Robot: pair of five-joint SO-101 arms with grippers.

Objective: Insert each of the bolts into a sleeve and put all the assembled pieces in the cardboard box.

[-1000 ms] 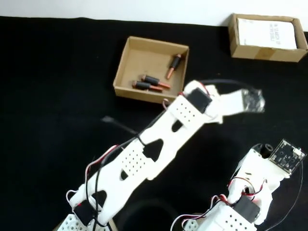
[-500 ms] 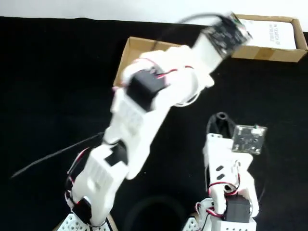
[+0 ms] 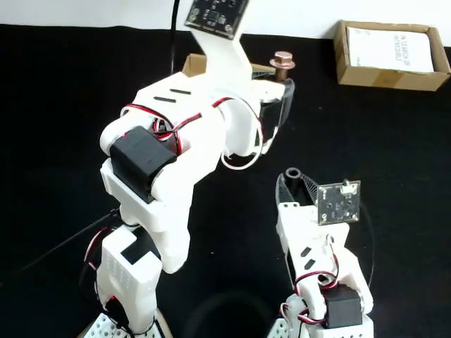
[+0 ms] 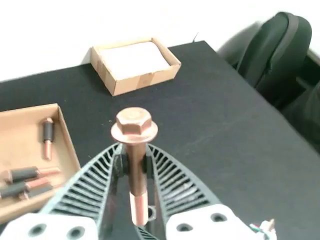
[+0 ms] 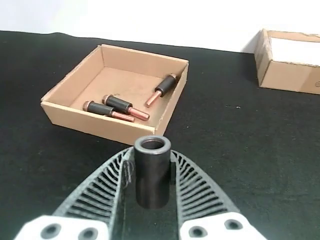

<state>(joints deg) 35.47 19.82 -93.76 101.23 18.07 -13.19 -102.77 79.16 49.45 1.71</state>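
Note:
My left gripper [image 3: 282, 83] is raised high over the table, shut on a copper bolt [image 3: 284, 62] held head up. The left wrist view has the bolt [image 4: 134, 150] upright between the fingers [image 4: 95, 177]. My right gripper [image 3: 292, 182] sits lower and nearer the front, shut on a black sleeve [image 3: 292, 174]. The sleeve [image 5: 151, 172] stands with its open bore up. The cardboard box [image 5: 90, 120] holds three assembled pieces, among them one [image 5: 162, 90] by its wall and another [image 5: 112, 106]. In the high view the left arm hides most of the box [image 3: 192, 65].
A second cardboard box [image 3: 391, 53] with white paper inside sits at the table's far right corner. A dark chair [image 4: 272, 55] stands beyond the table edge. Black tabletop lies open between the two boxes [image 5: 225, 115].
The left arm swung up from low over the table beside the box and now holds the bolt high and upright. The right arm turned toward the middle, carrying the sleeve.

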